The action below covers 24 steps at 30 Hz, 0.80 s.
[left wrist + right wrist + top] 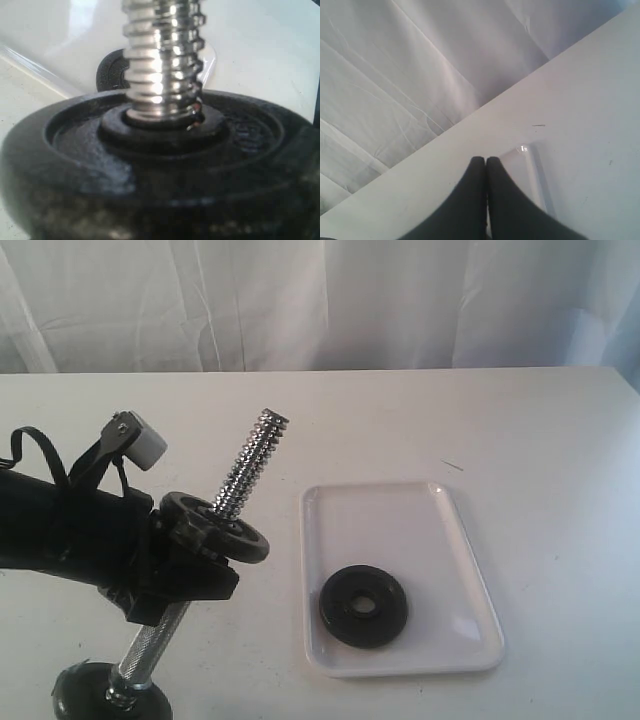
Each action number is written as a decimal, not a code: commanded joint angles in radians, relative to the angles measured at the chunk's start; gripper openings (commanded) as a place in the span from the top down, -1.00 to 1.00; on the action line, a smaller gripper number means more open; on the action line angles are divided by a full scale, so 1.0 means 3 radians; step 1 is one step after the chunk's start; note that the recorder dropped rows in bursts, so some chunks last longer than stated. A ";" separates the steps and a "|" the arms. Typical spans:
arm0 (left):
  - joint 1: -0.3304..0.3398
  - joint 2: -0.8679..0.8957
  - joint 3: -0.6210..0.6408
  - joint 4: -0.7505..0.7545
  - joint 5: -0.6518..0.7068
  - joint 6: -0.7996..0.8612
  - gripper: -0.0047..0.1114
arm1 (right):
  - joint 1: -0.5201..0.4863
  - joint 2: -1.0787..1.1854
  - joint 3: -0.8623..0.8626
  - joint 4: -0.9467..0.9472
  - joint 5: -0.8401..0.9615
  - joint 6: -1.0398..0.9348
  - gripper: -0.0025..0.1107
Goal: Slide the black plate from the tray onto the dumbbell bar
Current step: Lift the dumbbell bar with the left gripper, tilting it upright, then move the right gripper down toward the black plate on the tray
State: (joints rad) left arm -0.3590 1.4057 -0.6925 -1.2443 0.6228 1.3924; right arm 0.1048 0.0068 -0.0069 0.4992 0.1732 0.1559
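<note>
The black plate (363, 606) lies flat in the near part of the white tray (400, 525), free of both grippers. The chrome dumbbell bar (252, 455) stands tilted left of the tray, threaded end up. My left gripper (185, 585) is shut on its middle. A second black disc (217, 527) sits on the bar just above that gripper. In the left wrist view this disc (160, 165) fills the frame and hides the jaws; the bar (162, 60) rises through it, with the tray's plate (111, 70) behind. My right gripper (486, 161) is shut and empty high above the table.
A black round piece (100, 695) caps the bar's low end at the table's front left edge. White curtain (320, 300) hangs behind the table. The right arm does not show in the exterior view.
</note>
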 commanded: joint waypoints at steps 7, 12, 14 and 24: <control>-0.0006 -0.0150 -0.0045 -0.0332 0.0137 -0.0019 0.92 | 0.0012 -0.0023 0.0023 -0.0004 -0.0048 0.0007 0.96; -0.0006 -0.0150 -0.0045 -0.0308 0.0060 -0.0028 0.92 | 0.0012 -0.0023 0.0023 0.0032 -0.0200 0.0015 0.96; -0.0006 -0.0150 -0.0045 -0.0283 0.0060 -0.0028 0.92 | 0.0012 -0.0023 0.0023 0.0242 -0.0237 0.0015 0.96; -0.0006 -0.0150 -0.0045 -0.0267 -0.0089 -0.0105 0.92 | 0.0012 0.0319 -0.0814 0.0543 0.0461 -0.0887 0.96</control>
State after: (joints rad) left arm -0.3590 1.4000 -0.6878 -1.2315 0.5433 1.3469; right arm 0.1048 0.0306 -0.1587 0.6554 0.2924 0.0069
